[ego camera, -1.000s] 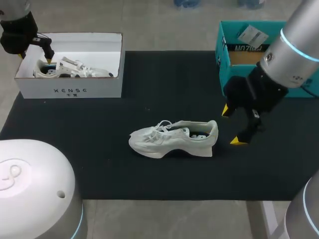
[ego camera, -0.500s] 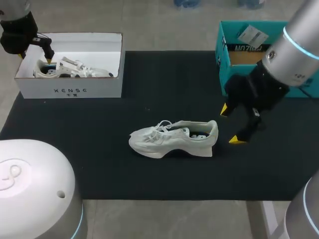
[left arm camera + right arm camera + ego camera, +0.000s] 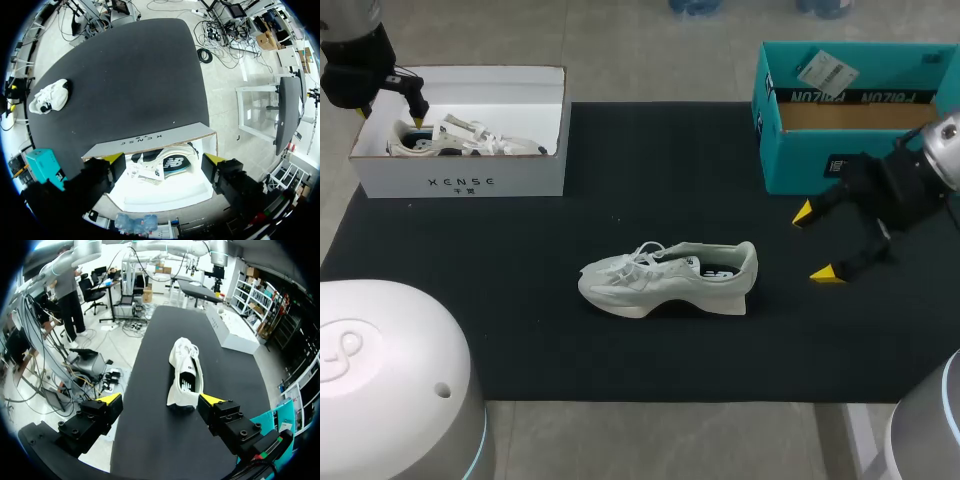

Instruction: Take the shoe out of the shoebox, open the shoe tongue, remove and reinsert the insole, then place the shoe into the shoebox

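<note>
A white sneaker [image 3: 668,277] lies on its sole in the middle of the black mat, toe to the left; the right wrist view has this sneaker [image 3: 185,372] ahead of my fingers, heel nearest. My right gripper [image 3: 817,241] hangs open to the right of the heel, empty. The white shoebox [image 3: 460,178] at the back left holds a second white sneaker [image 3: 460,138]. My left gripper [image 3: 408,114] is open above that box's left end; in its wrist view this gripper [image 3: 164,162] straddles the boxed sneaker [image 3: 161,166] without touching it.
A teal shoebox [image 3: 820,150] stands open at the back right, just behind my right arm, with a paper tag inside. The black mat [image 3: 640,180] covers the table between the two boxes.
My right gripper has drawn away to the right and slightly back from the sneaker's heel, still open. The left arm and both sneakers have stayed put.
</note>
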Available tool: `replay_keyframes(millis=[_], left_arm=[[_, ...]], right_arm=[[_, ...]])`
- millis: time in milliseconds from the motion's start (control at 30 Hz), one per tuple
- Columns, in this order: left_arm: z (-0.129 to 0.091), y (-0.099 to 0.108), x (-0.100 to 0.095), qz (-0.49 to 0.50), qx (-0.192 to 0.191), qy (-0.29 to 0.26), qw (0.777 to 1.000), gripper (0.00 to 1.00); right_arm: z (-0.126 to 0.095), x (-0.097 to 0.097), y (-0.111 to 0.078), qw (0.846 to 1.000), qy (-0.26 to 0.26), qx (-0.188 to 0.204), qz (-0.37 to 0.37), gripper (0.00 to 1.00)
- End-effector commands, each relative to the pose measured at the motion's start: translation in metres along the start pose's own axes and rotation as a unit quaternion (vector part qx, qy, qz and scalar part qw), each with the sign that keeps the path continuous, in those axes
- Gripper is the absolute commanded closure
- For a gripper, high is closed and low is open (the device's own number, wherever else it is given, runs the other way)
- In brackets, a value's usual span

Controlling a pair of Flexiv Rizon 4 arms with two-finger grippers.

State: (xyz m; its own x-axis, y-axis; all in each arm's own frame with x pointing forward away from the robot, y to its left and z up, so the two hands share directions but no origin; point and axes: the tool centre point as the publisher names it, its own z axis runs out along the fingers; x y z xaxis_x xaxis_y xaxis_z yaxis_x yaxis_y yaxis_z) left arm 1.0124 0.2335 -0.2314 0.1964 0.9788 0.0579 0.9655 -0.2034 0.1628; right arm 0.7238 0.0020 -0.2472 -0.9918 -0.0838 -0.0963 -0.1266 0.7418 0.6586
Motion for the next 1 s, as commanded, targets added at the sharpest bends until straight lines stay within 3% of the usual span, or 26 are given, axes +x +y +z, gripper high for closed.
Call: replay_keyframes(millis=[33, 367, 700, 1000], left_arm=[[0.000, -0.001, 0.000, 0.000, -0.001, 0.000, 1.000, 0.00], [0.000, -0.001, 0.000, 0.000, -0.001, 0.000, 1.000, 0.00], [0.000, -0.001, 0.000, 0.000, -0.001, 0.000, 1.000, 0.00], [0.000, -0.001, 0.000, 0.000, -0.001, 0.000, 1.000, 0.00]], right_arm=[[0.001, 0.017, -0.026, 0.973, -0.091, -0.212, -0.015, 0.00], [0.008, 0.017, -0.036, 0.968, -0.107, -0.222, 0.035, 0.00], [0.011, 0.010, -0.029, 0.975, -0.120, -0.172, 0.079, 0.00], [0.022, -0.001, -0.068, 0.973, -0.125, -0.166, 0.096, 0.00]])
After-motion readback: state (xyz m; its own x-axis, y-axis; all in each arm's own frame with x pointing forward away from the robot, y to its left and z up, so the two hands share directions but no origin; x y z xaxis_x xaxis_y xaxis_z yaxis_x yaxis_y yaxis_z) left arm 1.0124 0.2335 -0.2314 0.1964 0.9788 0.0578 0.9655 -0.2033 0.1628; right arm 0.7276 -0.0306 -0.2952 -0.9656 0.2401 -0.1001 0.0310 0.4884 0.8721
